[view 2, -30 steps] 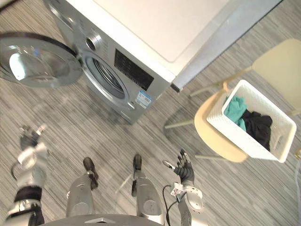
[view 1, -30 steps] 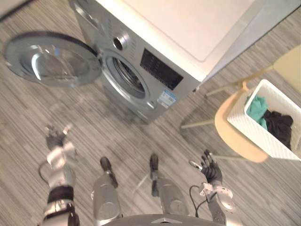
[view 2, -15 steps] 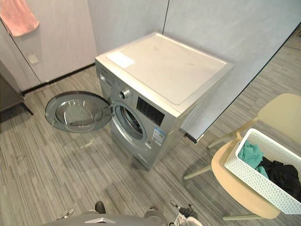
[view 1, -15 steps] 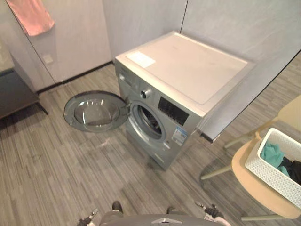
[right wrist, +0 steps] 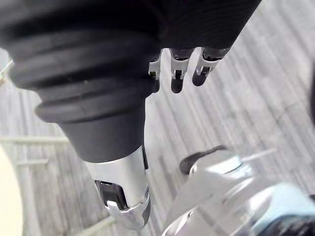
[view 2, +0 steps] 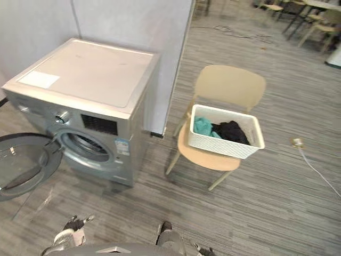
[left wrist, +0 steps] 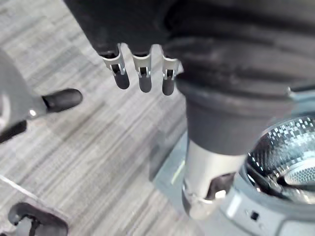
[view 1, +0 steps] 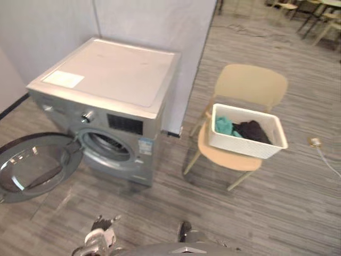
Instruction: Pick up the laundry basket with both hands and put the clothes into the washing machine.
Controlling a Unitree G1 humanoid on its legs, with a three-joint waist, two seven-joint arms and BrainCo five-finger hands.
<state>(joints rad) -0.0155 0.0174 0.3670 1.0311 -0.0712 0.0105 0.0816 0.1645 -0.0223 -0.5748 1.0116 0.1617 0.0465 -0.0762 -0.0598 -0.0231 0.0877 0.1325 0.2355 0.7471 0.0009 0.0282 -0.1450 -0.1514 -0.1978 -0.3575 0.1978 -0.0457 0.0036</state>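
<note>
Centrally, the white laundry basket (view 1: 241,147), holding teal and black clothes (view 1: 242,128), rests on the beige chair (view 1: 250,85) beside the washing machine (view 1: 106,101), its door (view 1: 32,166) open; left hand (view 1: 101,229) and right hand (right wrist: 177,73) hang low, fingers relaxed, empty.

Left robot hand (left wrist: 142,73), right robot hand (right wrist: 177,73), silver dark-tipped fingers (left wrist: 120,78), black ribbed wrist covers (right wrist: 83,64)

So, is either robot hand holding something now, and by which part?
Nothing is held. The left robot hand and the right robot hand are both open and empty; the laundry basket sits untouched on the chair.
</note>
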